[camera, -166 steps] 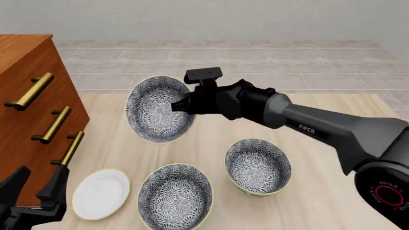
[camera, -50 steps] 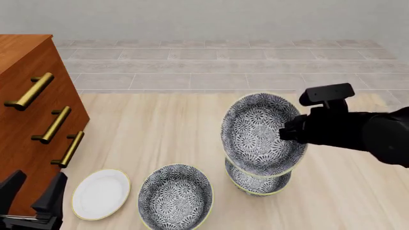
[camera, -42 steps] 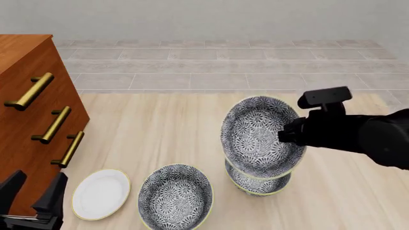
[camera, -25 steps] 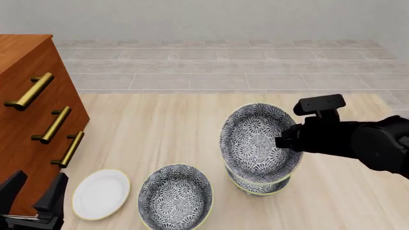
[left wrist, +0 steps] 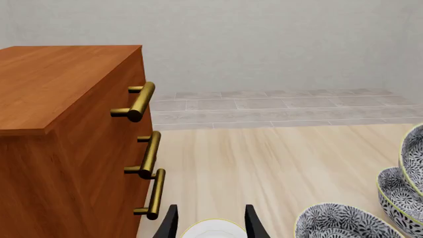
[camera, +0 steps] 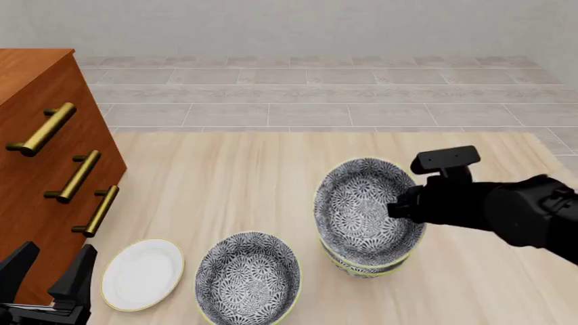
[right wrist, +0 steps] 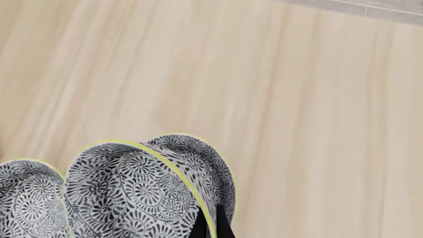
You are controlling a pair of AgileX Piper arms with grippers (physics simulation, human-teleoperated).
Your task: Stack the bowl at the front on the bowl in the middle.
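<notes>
Since the earlier frames the right gripper [camera: 397, 208] had brought the held bowl [camera: 361, 210] down until it sat partly inside the lower bowl [camera: 363, 268], though tilted. The gripper was clamped on the held bowl's rim at its 3 o'clock side, the right wrist view showing the fingers pinching that yellow edge. By this judgement the stacking was nearly done: what remained was to let the bowl settle level, release and draw the arm away. A third bowl [camera: 248, 277] stood apart at the stack's 8 o'clock, with a white plate [camera: 143, 274] at its 9 o'clock. The left gripper [camera: 50, 272] waited with fingers apart beside the dresser [camera: 45, 135]. Most of the lower bowl was hidden, and whether the rims touched all round could not be told.
</notes>
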